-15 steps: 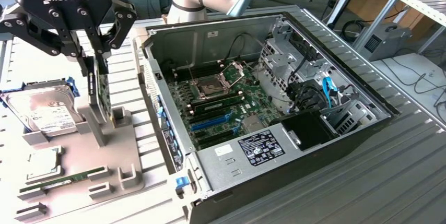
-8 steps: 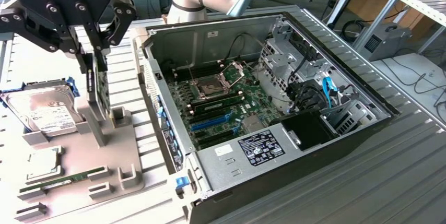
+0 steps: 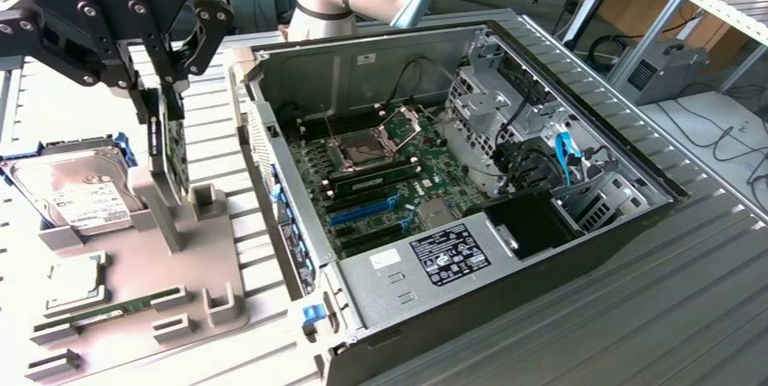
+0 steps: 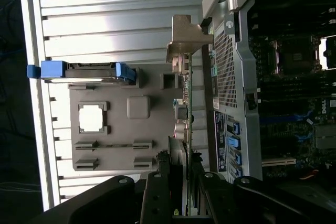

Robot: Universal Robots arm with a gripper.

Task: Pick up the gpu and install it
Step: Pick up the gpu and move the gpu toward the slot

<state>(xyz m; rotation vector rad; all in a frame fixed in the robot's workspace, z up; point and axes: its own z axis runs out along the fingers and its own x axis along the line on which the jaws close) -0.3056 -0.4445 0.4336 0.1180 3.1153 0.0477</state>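
I'd say this is the pick-up step, with no card in the case yet. To the exterior view's left of the case sits the tray. The gripper hangs straight down over it, jaws narrowed onto the top edge of the gpu, which hangs clear of its slot. Installing it calls for a move across to the case.

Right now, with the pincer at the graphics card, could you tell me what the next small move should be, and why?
Probably a slow, sideways move toward the case. The pincer looks closed on the top edge of the graphics card, which hangs clear of the grey holder, close beside the open computer case. It is already free, so it can be carried across now.
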